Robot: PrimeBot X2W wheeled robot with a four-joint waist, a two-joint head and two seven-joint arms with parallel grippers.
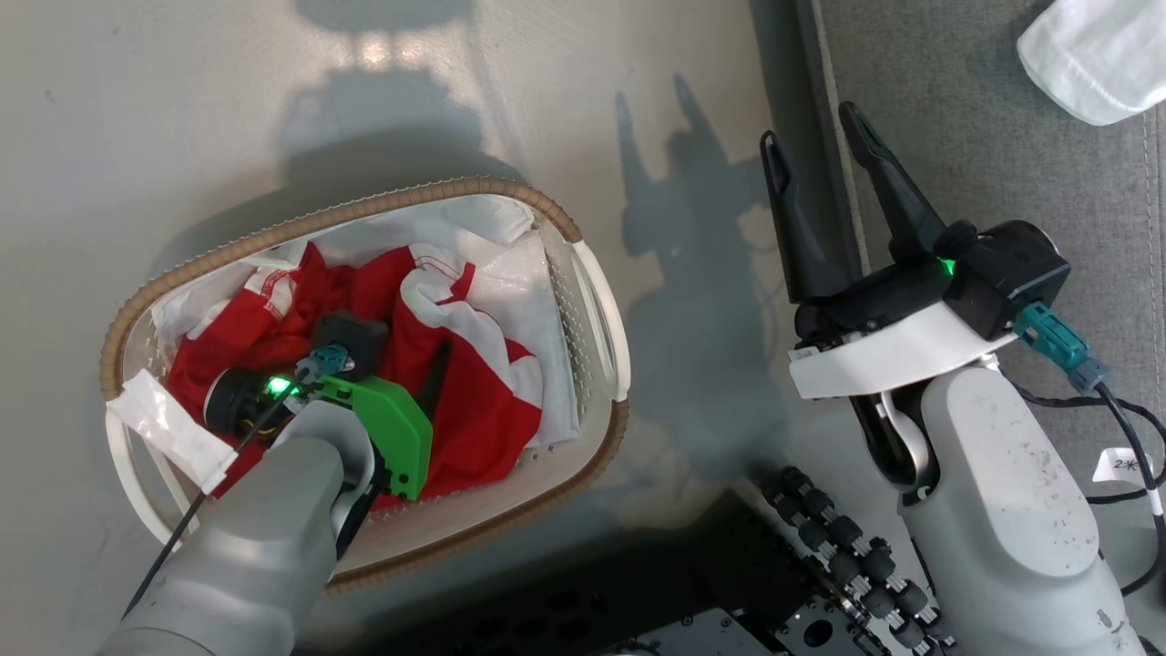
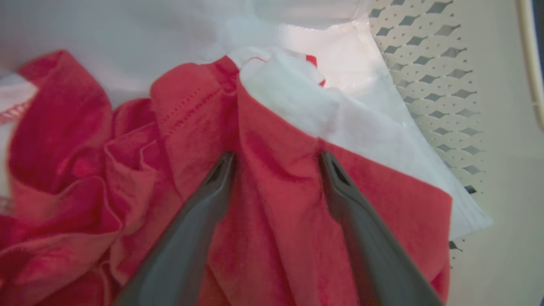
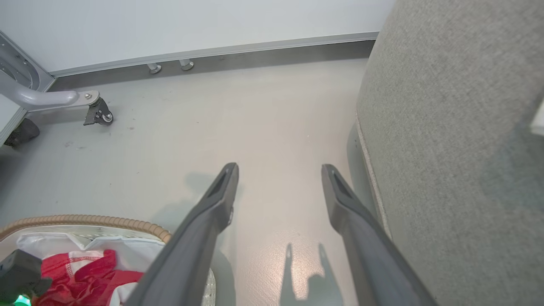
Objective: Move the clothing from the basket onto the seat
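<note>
Clothing, namely soft red sports garments with white panels and thin white stripes (image 1: 474, 410), lies crumpled inside the oval cream plastic basket with perforated sides and a brown woven rim (image 1: 364, 208), resting on its plain white fabric liner (image 1: 487, 219). All that I can see of the red clothing is within the basket. The basket stands on the pale grey floor (image 1: 182, 109), to my left of the large grey woven-fabric seat cushion with a stitched seam (image 1: 984, 146) and apart from it. My left gripper (image 2: 276, 157) is down inside the basket. Its two dark fingers are spread, with their tips pressed into the red cloth and a raised fold of red fabric standing between them. They are not closed on that fold. My right gripper (image 1: 813, 128) is held above the floor just beside the seat's front edge, its fingers spread and nothing between them. A soft white item (image 1: 1093, 55) lies on the seat at the far right of the head view, and I cannot tell what it is. In the right wrist view, a grey metal leg with a small castor (image 3: 97, 112) stands near the wall
</note>
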